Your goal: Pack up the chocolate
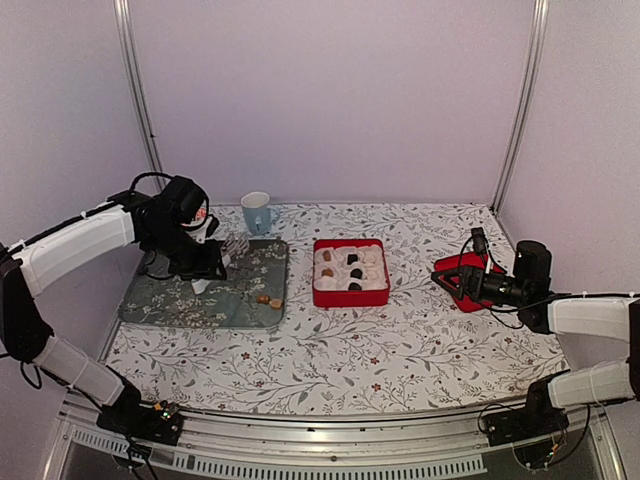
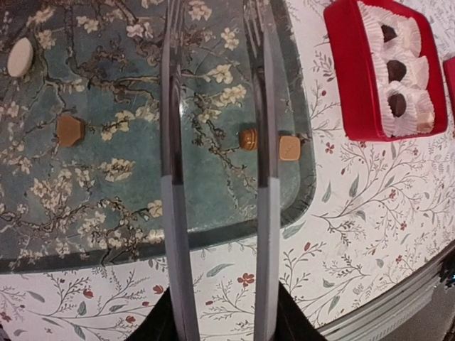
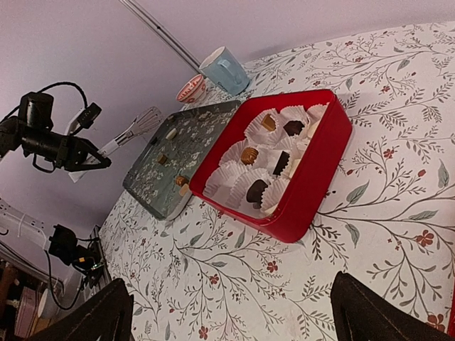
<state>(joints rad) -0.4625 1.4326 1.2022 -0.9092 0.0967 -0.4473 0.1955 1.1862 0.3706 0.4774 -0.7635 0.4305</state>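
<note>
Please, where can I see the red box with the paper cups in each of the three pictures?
Top external: the red box lies mid-table, right of the tray.
Left wrist: at the upper right corner.
Right wrist: in the centre.
Shared landmark: the flowered tray beside the box.

Probably a lab test booth — plain white walls (image 1: 330,90), aluminium frame (image 1: 135,90)
</note>
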